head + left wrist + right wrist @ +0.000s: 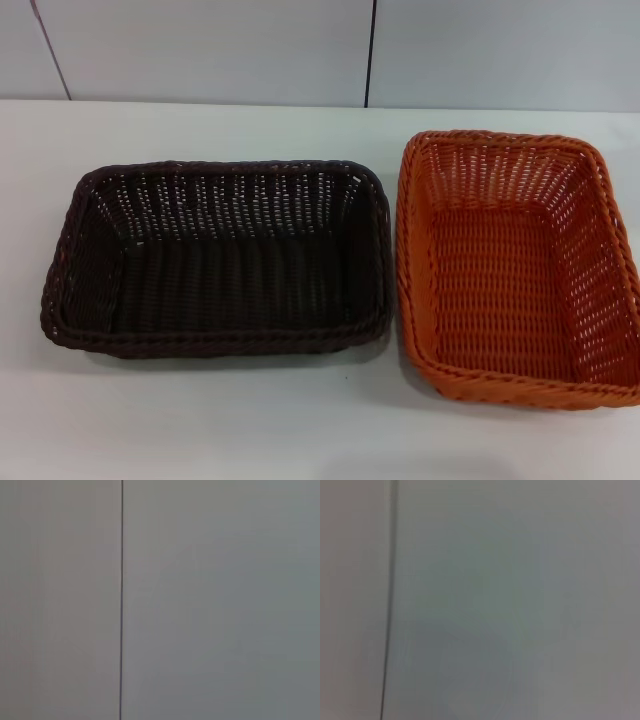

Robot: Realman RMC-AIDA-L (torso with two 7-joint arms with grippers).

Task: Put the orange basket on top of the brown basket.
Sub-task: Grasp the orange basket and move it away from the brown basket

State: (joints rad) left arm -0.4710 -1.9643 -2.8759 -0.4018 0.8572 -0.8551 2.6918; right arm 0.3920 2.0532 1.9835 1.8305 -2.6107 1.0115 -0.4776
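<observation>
The brown basket (215,255) sits on the white table at centre left in the head view, long side facing me, with nothing in it. Just to its right stands the orange basket (515,265), turned slightly, its left rim almost touching the brown one; its right edge runs out of the picture. Both rest flat on the table, side by side. Neither gripper shows in any view. The two wrist views show only a pale wall panel with a dark vertical seam.
The white table (200,420) stretches in front of and behind the baskets. A pale panelled wall (200,45) with dark seams rises at the table's far edge.
</observation>
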